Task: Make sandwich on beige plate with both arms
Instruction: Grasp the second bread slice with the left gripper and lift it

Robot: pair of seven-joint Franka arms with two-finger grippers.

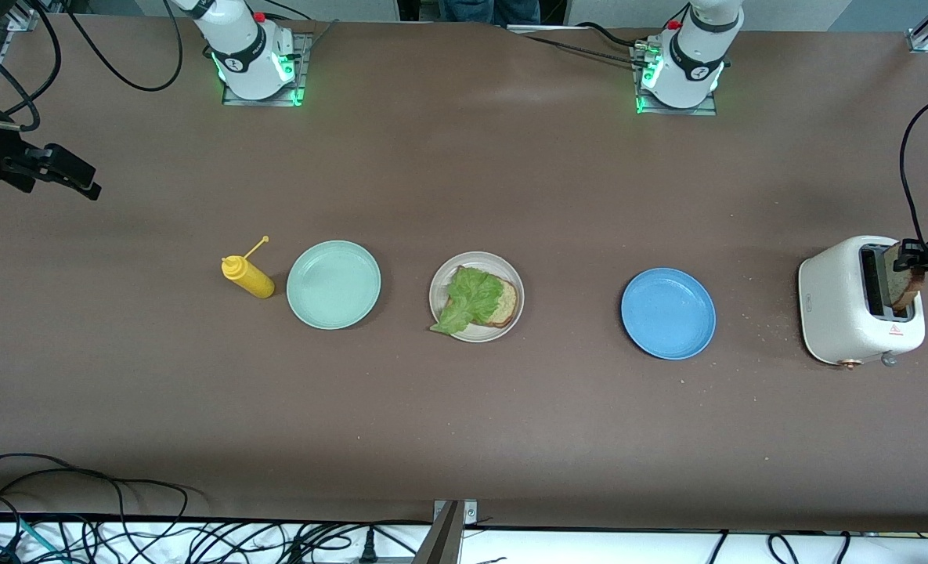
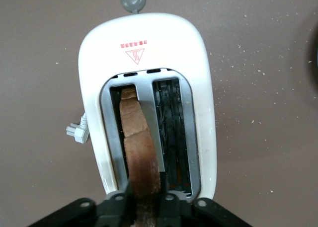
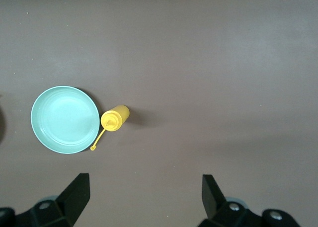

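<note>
Over toaster (image 1: 855,305), left end effector (image 1: 914,254) apparently gripping bread slice (image 2: 139,147)

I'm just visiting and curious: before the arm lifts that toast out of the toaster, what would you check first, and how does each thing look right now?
1. Left gripper shut on the bread slice standing in the toaster: ok.
2. Grip firm enough for lifting: cannot tell.
3. Beige plate ready, with bottom bread and lettuce leaf on it: ok, though the lettuce hangs over the rim nearest the front camera.
4. Route over the blue plate to the beige plate: ok, nothing stands up from it.
5. Right gripper out of the way: ok, it waits open above the table near the mustard bottle and mint green plate.
</note>
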